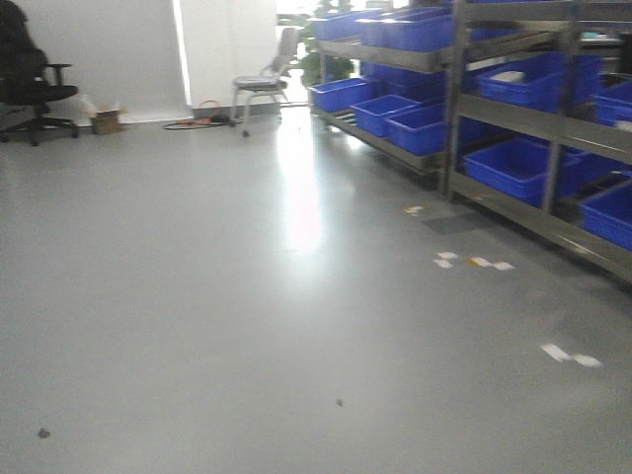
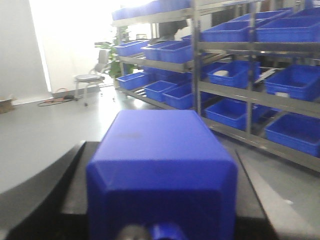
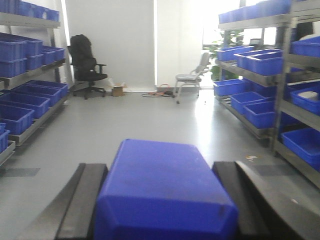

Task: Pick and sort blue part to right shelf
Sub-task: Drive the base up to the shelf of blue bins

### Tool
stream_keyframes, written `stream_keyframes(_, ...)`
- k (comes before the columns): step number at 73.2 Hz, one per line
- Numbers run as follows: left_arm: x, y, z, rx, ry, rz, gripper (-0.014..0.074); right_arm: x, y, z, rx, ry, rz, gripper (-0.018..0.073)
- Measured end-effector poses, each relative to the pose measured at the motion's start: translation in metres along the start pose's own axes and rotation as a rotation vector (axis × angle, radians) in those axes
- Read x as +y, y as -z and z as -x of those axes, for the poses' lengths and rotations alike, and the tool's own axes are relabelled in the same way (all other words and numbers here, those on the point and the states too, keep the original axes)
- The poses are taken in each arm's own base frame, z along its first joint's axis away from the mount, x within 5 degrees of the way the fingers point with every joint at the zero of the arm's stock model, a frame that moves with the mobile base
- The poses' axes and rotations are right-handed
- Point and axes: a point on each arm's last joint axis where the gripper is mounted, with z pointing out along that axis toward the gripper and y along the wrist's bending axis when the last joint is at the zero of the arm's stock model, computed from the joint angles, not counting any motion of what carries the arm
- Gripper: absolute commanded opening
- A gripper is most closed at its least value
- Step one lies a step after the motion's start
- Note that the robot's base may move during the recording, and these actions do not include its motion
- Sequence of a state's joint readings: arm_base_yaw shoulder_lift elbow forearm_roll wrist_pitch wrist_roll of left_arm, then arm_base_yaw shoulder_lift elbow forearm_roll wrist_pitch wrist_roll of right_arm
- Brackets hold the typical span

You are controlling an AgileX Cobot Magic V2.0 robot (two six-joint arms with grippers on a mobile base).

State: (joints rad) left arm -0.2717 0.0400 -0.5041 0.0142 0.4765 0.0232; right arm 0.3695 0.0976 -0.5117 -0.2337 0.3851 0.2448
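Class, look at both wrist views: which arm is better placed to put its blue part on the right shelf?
Probably the left. The left end effector, gripping a blue part, points at the right shelf; the right end effector, also holding one, points down the aisle.

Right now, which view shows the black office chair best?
Right wrist view: the black office chair shows whole, base included. The front view crops it at the left edge; the left wrist view lacks it.
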Motion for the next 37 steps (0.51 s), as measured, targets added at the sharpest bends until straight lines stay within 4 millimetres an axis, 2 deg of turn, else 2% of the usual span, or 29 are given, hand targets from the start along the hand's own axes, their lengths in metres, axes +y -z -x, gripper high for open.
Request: stream_keyframes(37,0.0000,0.0000,0.0000,0.000,0.000,0.000,0.0314,0.0000,0.0000,0.0000,0.000,0.000,0.000,0.0228)
